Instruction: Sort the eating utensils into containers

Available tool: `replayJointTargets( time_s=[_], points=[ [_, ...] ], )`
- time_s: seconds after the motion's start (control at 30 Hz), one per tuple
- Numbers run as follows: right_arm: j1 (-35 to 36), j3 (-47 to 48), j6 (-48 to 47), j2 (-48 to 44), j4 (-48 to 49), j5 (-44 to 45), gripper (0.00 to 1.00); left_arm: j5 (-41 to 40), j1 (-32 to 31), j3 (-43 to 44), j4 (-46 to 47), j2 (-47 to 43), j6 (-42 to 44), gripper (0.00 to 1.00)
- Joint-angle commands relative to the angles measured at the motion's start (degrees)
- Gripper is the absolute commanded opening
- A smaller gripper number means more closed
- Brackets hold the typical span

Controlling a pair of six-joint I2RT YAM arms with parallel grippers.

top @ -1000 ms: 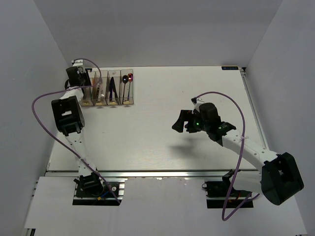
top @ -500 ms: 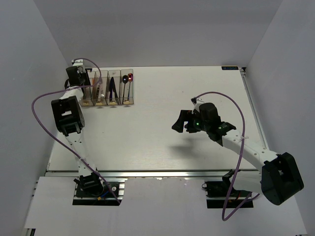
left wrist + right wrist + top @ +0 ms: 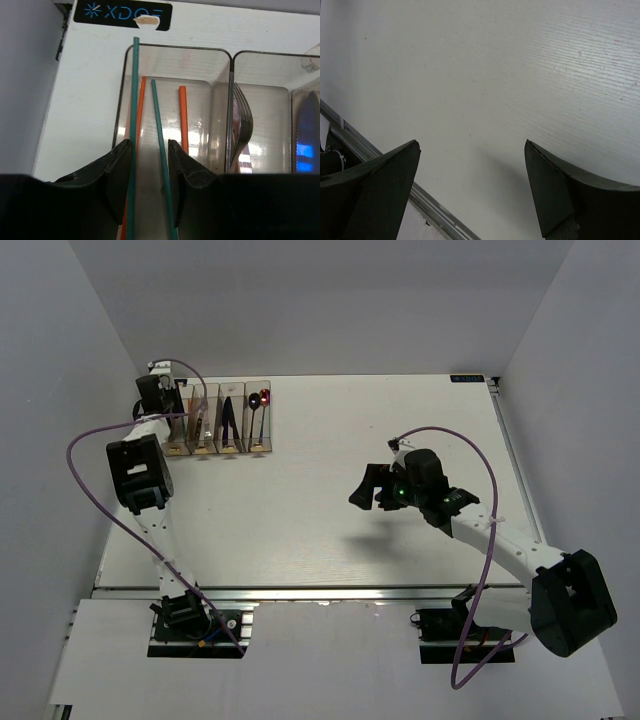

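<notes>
The containers are clear bins joined in a row at the table's back left. My left gripper hangs over the leftmost bin, open, with two green chopsticks passing loosely between its fingers, one beside each. Two orange chopsticks stand in that same bin. Silver forks fill the bin to its right, and a dark blue knife shows in the one after. A pink-red spoon stands in the rightmost bin. My right gripper hovers open over bare table, holding nothing.
The white table's left edge runs just beside the bins, with a grey wall behind it. A black label lies past the bins. A metal rail marks the table's near edge under my right gripper.
</notes>
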Motion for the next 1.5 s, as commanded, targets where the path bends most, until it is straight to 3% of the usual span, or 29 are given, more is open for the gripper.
replayJointTargets(
  time_s=[0.0,0.53,0.67,0.87,0.97,1.0,1.03,1.13,1.37,1.47],
  points=[
    [-0.3,0.9,-1.0,0.6,2.2,-0.4,0.89,0.5,0.3,1.4,-0.8,0.3,0.4,0.45],
    [-0.3,0.9,-1.1,0.6,3.8,-0.6,0.89,-0.7,0.2,-0.4,-0.9,3.0,-0.2,0.41],
    [-0.3,0.7,-1.1,0.0,3.8,-0.1,0.89,0.2,0.2,-0.4,-1.0,2.5,-0.6,0.2],
    [-0.3,0.7,-1.0,0.0,3.8,-0.3,0.89,0.0,0.2,-1.6,-0.5,-1.8,-1.0,0.18],
    [-0.3,0.6,-0.8,-0.2,3.8,-0.4,0.89,0.2,0.2,-2.9,0.3,-4.1,-1.3,0.41],
    [-0.3,0.6,-0.8,-0.3,3.8,-0.4,0.89,0.3,0.1,-3.7,0.4,-4.5,-1.3,0.56],
    [-0.3,0.5,-0.8,-0.6,3.8,-0.5,0.89,0.2,0.2,-4.1,0.6,-4.9,-1.6,0.62],
    [-0.3,0.3,-0.8,-1.4,3.7,-0.4,0.89,0.4,0.1,-4.8,0.7,-6.4,-2.2,0.67],
    [-0.3,2.2,-0.8,-1.9,2.9,-0.1,0.89,-1.3,-1.7,-6.3,-0.1,-11.5,-3.4,0.67],
    [-0.3,4.7,-1.2,-1.5,0.6,1.3,0.89,-0.4,-1.8,-10.7,4.4,-15.6,-5.2,0.74]
  ],
)
